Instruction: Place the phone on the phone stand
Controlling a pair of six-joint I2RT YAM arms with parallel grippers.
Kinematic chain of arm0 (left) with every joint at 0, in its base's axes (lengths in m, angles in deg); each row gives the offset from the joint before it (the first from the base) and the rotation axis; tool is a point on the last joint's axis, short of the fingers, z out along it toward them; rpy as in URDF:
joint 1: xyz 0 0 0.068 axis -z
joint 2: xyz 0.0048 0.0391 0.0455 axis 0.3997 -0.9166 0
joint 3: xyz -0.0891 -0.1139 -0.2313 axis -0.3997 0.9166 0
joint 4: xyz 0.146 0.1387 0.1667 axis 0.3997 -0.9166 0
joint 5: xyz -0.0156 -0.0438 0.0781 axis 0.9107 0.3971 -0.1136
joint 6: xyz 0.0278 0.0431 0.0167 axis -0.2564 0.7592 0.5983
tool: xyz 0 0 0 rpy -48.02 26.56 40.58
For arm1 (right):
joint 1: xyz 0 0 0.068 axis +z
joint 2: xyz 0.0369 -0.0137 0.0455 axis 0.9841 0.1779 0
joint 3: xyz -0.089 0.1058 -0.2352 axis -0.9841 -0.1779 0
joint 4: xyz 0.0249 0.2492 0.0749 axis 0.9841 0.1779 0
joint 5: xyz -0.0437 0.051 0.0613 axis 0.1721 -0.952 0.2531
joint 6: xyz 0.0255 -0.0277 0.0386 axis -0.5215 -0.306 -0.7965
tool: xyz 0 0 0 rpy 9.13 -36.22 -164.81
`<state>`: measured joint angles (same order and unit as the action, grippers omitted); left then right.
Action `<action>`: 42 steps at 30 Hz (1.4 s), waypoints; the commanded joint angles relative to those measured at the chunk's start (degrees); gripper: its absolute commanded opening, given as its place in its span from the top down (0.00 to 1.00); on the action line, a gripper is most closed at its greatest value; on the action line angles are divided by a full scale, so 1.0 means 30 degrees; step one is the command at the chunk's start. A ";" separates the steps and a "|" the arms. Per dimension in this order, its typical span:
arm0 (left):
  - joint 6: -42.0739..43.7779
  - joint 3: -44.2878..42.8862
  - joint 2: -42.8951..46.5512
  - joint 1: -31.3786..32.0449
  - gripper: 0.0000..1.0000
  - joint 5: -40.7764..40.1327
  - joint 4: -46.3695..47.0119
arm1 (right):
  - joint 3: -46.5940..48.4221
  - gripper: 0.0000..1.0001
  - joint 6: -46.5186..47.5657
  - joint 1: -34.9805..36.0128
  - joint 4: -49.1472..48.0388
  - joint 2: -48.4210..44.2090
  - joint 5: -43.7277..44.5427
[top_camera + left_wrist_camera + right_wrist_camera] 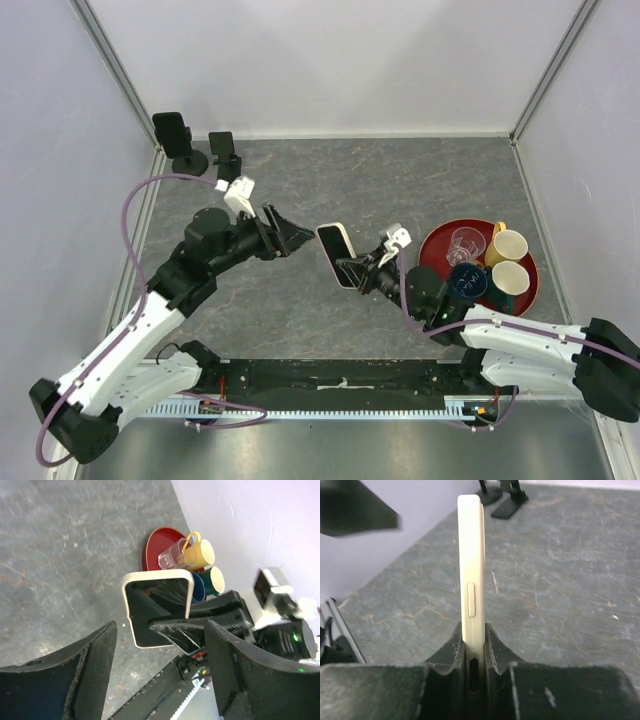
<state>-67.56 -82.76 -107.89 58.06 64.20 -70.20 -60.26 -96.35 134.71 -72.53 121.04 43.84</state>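
The phone (pixel 337 253), black-screened with a cream rim, is held in the air over the middle of the table. My right gripper (pixel 360 272) is shut on its lower end. In the right wrist view the phone (pixel 471 565) stands edge-on between the pads, with the right gripper (pixel 475 642) clamped on both faces. My left gripper (pixel 300 238) is open just left of the phone and apart from it. In its own view the phone (pixel 157 605) lies beyond the spread fingers, and nothing is between the left gripper (pixel 160 667) tips. Two black phone stands (pixel 186 148) (pixel 223 150) sit at the back left corner.
A red tray (pixel 436 240) at the right holds a yellow mug, a dark blue mug, a teal mug (pixel 467 281) and a clear glass (pixel 464 242). White walls enclose the table on three sides. A black rail (pixel 340 380) runs along the near edge.
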 commanded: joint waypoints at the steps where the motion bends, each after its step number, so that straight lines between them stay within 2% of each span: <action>1: -0.2741 -0.1041 -0.1601 0.0013 0.28 0.1618 0.0613 | -0.1446 1.00 0.0341 0.1396 -1.0265 0.0477 0.3512; 2: -0.2272 -0.1159 -0.1689 0.0013 0.34 0.1765 0.0674 | -0.1452 1.00 0.0373 0.1513 -1.1293 0.0683 0.3245; 3: -0.1716 -0.1276 -0.1690 0.0013 0.35 0.1883 0.0500 | -0.1365 1.00 0.0489 0.1543 -1.1332 0.1120 0.2692; 5: -0.0307 -0.1657 -0.1515 0.0013 0.36 0.1915 0.0178 | -0.0926 1.00 0.0461 0.1572 -1.0896 0.1241 0.2569; 7: -0.0885 -0.1920 -0.1281 0.0013 0.34 0.1068 -0.0962 | -0.1333 1.00 0.0839 0.1631 -1.1651 0.1417 0.2277; 8: -0.1180 -0.2066 -0.1309 0.0013 0.31 0.0222 -0.1488 | -0.1364 1.00 0.0987 0.1689 -1.1974 0.1475 0.2189; 12: -0.0865 -0.2856 -0.2127 0.0072 0.18 0.0359 -0.3014 | 0.0006 1.00 0.1545 0.1807 -1.0692 0.2409 0.2539; 15: -0.0162 -0.2801 -0.2277 0.0743 0.09 -0.0719 -0.2901 | 0.0450 1.00 0.1370 0.2041 -1.0892 0.3113 0.2481; 17: 0.0250 -0.2742 -0.2072 0.1328 0.08 -0.2155 -0.2229 | 0.0830 1.00 0.1311 0.2419 -1.0632 0.3553 0.3035; 24: 0.0371 -0.2859 -0.2890 0.2005 0.06 -0.4147 -0.1289 | 0.2060 1.00 0.1837 0.3680 -1.0776 0.4756 0.4471; 32: 0.0925 -0.3035 -0.2922 0.2445 0.06 -0.4912 -0.0733 | 0.2766 1.00 0.2336 0.4619 -1.0776 0.5577 0.5674; 42: 0.0779 -0.1747 -0.1603 0.2474 0.09 -0.4271 0.0407 | 0.2649 1.00 0.1868 0.4795 -1.0689 0.5372 0.6583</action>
<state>-66.82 -89.10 -115.11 65.17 51.41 -74.46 -55.28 -90.12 148.57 -98.60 138.11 62.42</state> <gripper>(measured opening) 0.925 0.175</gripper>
